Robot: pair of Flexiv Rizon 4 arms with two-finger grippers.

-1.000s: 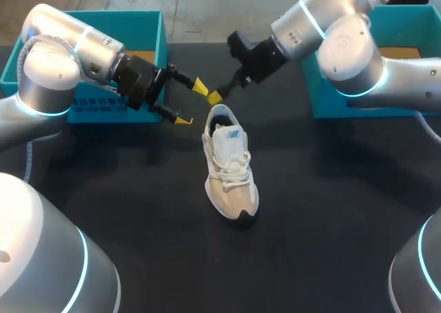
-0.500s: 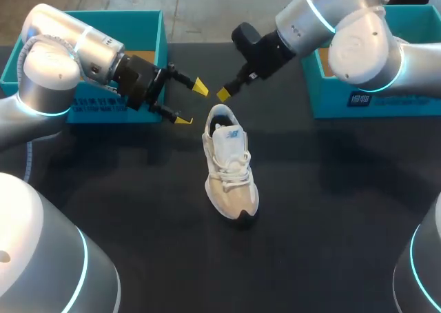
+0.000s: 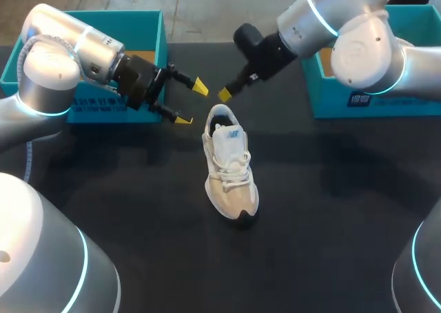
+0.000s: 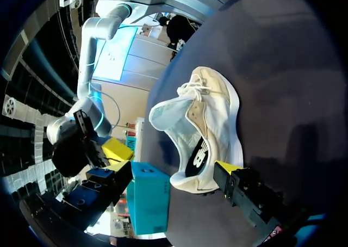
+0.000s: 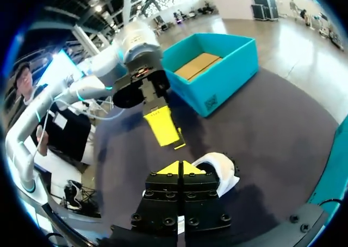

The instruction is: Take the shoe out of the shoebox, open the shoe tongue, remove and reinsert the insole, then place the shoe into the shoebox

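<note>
While the white sneaker (image 3: 231, 172) is standing upright on its sole near the middle of the dark counter (image 3: 331, 209), outside both boxes, we are holding both arms over its heel end. The sneaker's toe is pointing toward us and its heel toward the far edge. The laces are lying loosely across the tongue.

We are keeping the left pincer (image 3: 191, 104) spread wide, just beside the heel on its left and not touching it. In the left wrist view one yellow fingertip (image 4: 228, 168) is showing close to the heel, with the sneaker lying ahead of it.

We are hovering the right pincer (image 3: 224, 94) just behind the heel opening. Its two yellow tips are pressing together with nothing between them, as the right wrist view (image 5: 179, 168) is showing plainly. There the sneaker is peeking out from under the fingers, and the left pincer is hanging just ahead.

The left teal shoebox (image 3: 148, 30) is sitting behind the left arm, its brown floor showing. The right teal shoebox (image 3: 331, 99) is sitting under the right arm, well apart from the sneaker.
</note>
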